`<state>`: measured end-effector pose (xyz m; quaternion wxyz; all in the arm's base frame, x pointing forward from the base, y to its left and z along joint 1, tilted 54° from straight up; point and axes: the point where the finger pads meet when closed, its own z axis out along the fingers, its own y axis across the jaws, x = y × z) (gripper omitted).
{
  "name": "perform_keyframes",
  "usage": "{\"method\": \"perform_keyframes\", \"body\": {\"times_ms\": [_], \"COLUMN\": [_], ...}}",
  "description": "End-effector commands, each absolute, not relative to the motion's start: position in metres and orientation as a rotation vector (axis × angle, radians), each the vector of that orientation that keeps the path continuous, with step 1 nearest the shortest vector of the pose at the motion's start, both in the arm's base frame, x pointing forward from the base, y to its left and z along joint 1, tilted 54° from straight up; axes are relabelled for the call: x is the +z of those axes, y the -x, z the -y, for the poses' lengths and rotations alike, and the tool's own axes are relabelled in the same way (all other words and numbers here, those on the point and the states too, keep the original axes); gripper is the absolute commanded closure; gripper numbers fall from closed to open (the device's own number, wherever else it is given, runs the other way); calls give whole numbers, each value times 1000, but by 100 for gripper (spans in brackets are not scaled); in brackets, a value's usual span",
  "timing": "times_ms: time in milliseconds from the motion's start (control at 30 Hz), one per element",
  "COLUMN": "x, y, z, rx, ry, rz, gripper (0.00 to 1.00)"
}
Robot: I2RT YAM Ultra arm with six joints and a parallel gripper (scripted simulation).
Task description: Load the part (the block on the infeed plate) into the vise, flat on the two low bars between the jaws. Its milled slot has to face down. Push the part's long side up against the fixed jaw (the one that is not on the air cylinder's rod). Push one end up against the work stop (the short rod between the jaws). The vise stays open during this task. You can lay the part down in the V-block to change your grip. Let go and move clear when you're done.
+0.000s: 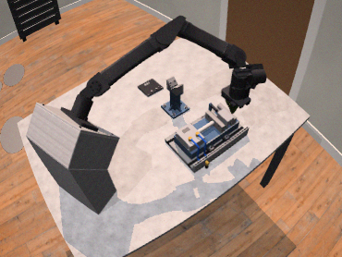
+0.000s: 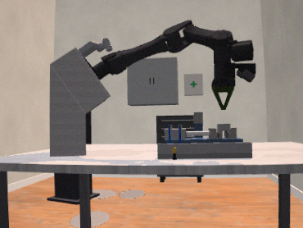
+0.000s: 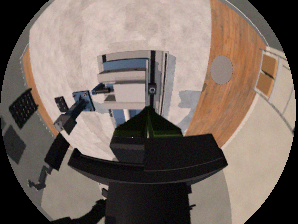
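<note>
Black gripper shut and unloaded above the vise

From the top, the gripper (image 1: 232, 107) (image 2: 223, 108) (image 3: 147, 109) hangs near the desk's right corner, at the end of the vise (image 1: 186, 135) (image 2: 205, 150) (image 3: 122, 65) away from its blue hoses (image 1: 201, 144) (image 2: 169, 133). The vise sits near the front edge, in the right half of the desk (image 1: 134, 143) (image 2: 123, 168) (image 3: 130, 25). A light grey block, apparently the part (image 1: 226, 114) (image 2: 223, 127) (image 3: 132, 93), lies at that same end. The dark infeed plate (image 1: 150, 87) (image 3: 61, 103) lies toward the back edge, bare of the block. A grey-topped stand (image 1: 175, 96) (image 2: 198, 119) (image 3: 75, 112) rises between plate and vise.

From outside, the fingertips meet, well above the part and the right half of the desk's front edge. The part stands higher than the pieces beside it.

From the wrist, the closed fingers point down, with nothing between them. The part's broad face shows just beyond the tips; I can't tell whether it touches the stop or which way its slot faces.
</note>
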<state>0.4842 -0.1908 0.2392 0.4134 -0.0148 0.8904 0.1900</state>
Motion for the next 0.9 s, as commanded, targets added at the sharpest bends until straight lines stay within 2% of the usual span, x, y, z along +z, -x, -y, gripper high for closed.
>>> {"method": "perform_keyframes", "body": {"times_ms": [0, 133, 567, 733, 867], "x": [247, 259, 224, 240, 214], "y": [-485, -483, -496, -502, -504], "z": [210, 207, 201, 191, 199], "rx": [438, 415, 458, 435, 461], "ry": [13, 25, -5, 32, -10], "rz": [-2211, -2194, -2236, -2208, -2240], "gripper": [100, 100, 100, 100, 100]}}
